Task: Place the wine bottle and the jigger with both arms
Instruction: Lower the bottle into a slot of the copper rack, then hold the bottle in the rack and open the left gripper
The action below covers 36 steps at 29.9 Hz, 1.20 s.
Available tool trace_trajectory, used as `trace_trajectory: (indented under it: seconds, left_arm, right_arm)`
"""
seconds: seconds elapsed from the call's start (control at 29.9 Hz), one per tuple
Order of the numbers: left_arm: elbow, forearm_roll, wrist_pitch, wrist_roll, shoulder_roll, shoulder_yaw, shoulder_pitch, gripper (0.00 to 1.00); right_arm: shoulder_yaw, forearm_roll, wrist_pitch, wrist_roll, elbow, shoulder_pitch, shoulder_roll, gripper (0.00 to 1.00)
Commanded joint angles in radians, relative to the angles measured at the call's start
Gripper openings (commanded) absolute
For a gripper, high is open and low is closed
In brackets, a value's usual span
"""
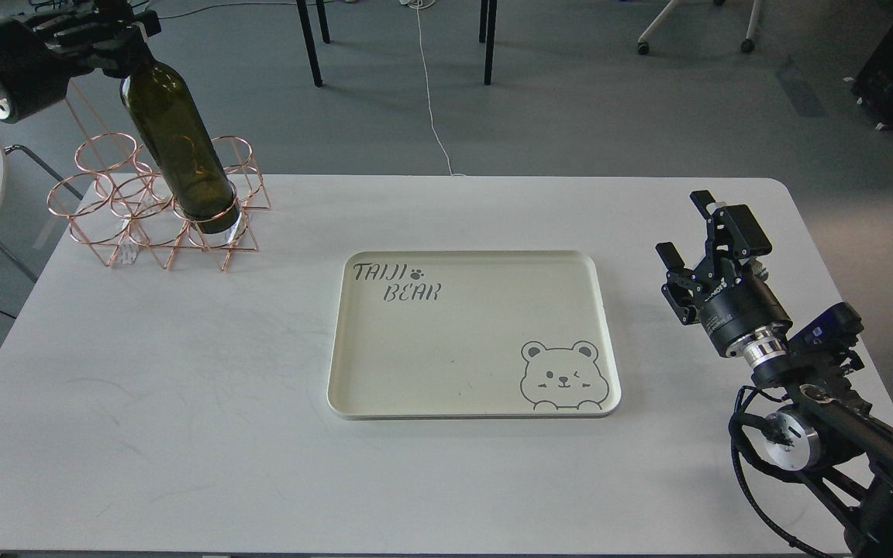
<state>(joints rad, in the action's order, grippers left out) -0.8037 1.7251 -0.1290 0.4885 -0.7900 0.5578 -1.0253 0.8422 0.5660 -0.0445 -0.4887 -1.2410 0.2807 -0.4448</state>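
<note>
The left gripper (pixel 117 35) clasps the bottle (pixel 179 147) by its neck in the rack (pixel 160 205); a straight lift should avoid snagging wires, while the right gripper (pixel 698 229) waits spread.

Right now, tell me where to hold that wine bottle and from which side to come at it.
Grip the wine bottle at its narrow neck, from above and the left. It leans in a ring of the copper wire rack, base down and neck up toward the far left, so the neck is the only slim, free part. The left gripper is already there; its fingers are too dark to tell apart.
</note>
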Motion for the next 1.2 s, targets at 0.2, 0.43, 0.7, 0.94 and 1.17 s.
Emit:
trace_trajectory:
  seconds: [0.2,0.43,0.7,0.94,1.17]
  left_arm:
    - [0.044,-0.033,0.041,0.0,0.057,-0.053,0.024,0.21]
    - [0.069,-0.033,0.042,0.0,0.071,-0.053,0.04,0.25]
    - [0.072,-0.033,0.043,0.0,0.078,-0.053,0.057,0.38]
    - [0.072,-0.035,0.043,0.0,0.078,-0.053,0.056,0.73]
    - [0.07,-0.047,0.043,0.0,0.078,-0.053,0.056,0.91]
  right_arm:
    - [-0.003,0.0,0.0,0.0,0.0,-0.002,0.006,0.95]
    - [-0.003,0.0,0.0,0.0,0.0,-0.003,0.008,0.95]
    - [-0.005,0.0,0.0,0.0,-0.002,-0.011,0.011,0.95]
    - [-0.005,0.002,0.0,0.0,-0.002,-0.011,0.011,0.95]
    - [-0.006,0.002,0.0,0.0,-0.003,-0.011,0.012,0.95]
